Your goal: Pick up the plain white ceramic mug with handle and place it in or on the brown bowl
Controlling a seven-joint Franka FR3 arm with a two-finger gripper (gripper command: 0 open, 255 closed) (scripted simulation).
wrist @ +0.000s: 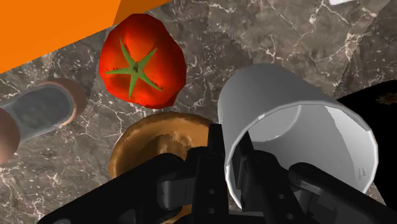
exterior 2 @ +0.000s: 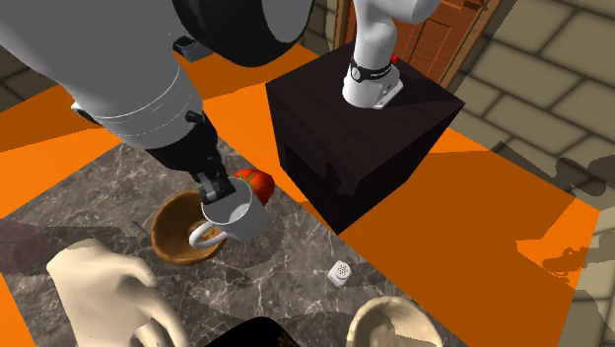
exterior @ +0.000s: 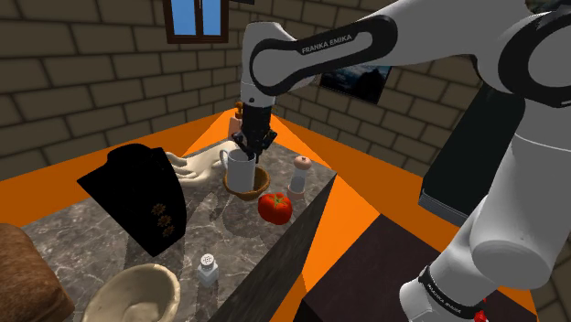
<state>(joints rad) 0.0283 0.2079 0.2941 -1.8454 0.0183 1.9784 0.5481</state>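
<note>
While the black gripper point(exterior: 245, 149) pinches the white mug point(exterior: 239, 171) by its rim, leaving the base free, the arm point(exterior: 320, 50) holds it over the brown bowl point(exterior: 259, 187).

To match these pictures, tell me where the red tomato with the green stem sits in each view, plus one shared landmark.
Shoulder view: red tomato with green stem, lower right of the brown bowl.
Second exterior view: tomato just above the white handled mug, upper right of the bowl.
Wrist view: tomato beyond the bowl, beside the mug.
Shared landmark: the brown bowl.
</note>
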